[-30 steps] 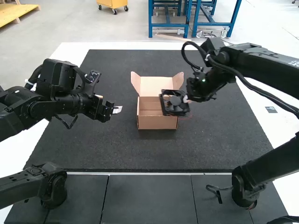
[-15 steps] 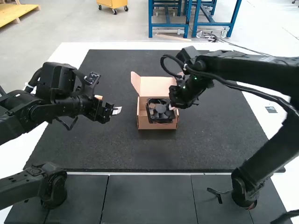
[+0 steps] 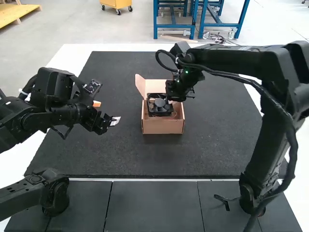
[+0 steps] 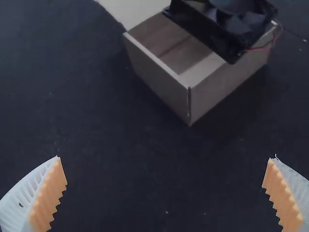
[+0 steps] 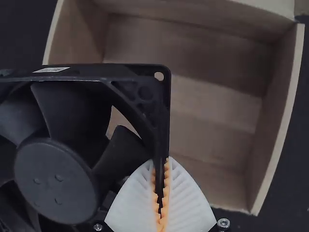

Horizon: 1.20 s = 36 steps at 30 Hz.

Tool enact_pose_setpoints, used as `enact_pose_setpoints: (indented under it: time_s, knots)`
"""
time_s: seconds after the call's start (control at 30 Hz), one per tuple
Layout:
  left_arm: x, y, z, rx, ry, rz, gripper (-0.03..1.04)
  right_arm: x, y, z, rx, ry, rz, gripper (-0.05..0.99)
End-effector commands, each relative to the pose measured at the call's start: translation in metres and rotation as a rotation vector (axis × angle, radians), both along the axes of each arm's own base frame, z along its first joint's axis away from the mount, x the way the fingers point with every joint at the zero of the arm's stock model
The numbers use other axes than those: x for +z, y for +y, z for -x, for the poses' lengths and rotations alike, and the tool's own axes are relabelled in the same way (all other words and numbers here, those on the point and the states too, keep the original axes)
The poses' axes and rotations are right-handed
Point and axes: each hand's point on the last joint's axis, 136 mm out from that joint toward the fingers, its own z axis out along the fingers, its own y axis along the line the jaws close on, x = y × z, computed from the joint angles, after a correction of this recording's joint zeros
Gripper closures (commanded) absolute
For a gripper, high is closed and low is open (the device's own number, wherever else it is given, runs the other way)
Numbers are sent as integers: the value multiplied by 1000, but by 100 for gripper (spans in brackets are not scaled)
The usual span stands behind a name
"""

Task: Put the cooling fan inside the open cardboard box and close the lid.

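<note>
The right gripper [image 5: 161,193] is pinching the black square plastic cooling fan [image 3: 159,105] by its frame, holding it at the mouth of the open brown cardboard box [image 3: 163,124]. Placing looks underway; next it needs lowering and releasing. The left gripper [image 3: 108,122] is hovering beside the box, spread and empty.

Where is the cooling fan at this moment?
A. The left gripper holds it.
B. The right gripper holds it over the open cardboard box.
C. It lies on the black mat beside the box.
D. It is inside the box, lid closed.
B: the right gripper is shut on the frame edge of the cooling fan, above the open cardboard box.
</note>
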Motion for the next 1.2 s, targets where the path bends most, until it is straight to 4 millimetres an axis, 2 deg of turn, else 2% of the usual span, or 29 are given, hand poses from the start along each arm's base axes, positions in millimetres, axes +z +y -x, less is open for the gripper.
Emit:
enact_pose_setpoints:
  time_s: [0.0,0.6,0.8,1.17]
  knots:
    - [12,1,0,-13,-48,-10,5,11,2,-16,-10,-42,0,95]
    - [15,5,5,-8,-62,-2,5,-20,-1,-42,-26,-49,70,95]
    - [17,5,6,-9,-62,-1,5,-29,-9,-55,-109,-20,39,95]
    - [16,5,6,-9,-65,0,5,-41,-3,-66,-144,35,2,95]
